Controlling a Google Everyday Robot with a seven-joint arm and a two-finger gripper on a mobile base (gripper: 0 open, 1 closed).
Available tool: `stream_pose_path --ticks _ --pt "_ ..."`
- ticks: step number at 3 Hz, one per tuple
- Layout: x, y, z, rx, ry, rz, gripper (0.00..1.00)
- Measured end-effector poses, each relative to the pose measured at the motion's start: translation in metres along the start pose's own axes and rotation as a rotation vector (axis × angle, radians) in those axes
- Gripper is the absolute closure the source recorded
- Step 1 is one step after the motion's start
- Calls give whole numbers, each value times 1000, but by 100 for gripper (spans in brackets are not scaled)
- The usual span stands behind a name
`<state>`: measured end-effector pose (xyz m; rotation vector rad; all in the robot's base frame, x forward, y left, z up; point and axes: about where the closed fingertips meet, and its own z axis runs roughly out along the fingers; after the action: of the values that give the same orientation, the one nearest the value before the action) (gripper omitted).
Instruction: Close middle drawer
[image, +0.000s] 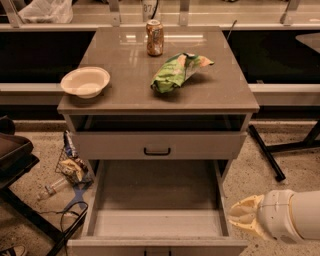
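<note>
The middle drawer (157, 244) of the grey-beige cabinet is pulled far out toward me. Its long, shallow grey tray is bare, and only the top of its small dark handle (157, 253) shows at the bottom edge. My gripper (242, 216), with cream fingers on a white wrist, reaches in from the lower right. It is just right of the drawer's front right corner, apart from it, and is shut and empty.
Above it, the drawer with a black loop handle (157, 151) stands slightly out. On the cabinet top (125, 95) are a white bowl (85, 81), a soda can (154, 37) and a green chip bag (177, 71). Trash (72, 167) and cables lie on the floor at left. A black table leg (266, 152) stands at right.
</note>
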<state>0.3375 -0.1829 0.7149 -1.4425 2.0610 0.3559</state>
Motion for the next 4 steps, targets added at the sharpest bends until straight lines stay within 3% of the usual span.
stream_pose_path --ticks 1,2,3,4 --pt "0 0 0 0 0 -1 100" --pt "9 16 17 -19 -8 16 100" --pt "35 42 47 -55 -47 63 100" --pt "73 70 96 -125 -98 114 100"
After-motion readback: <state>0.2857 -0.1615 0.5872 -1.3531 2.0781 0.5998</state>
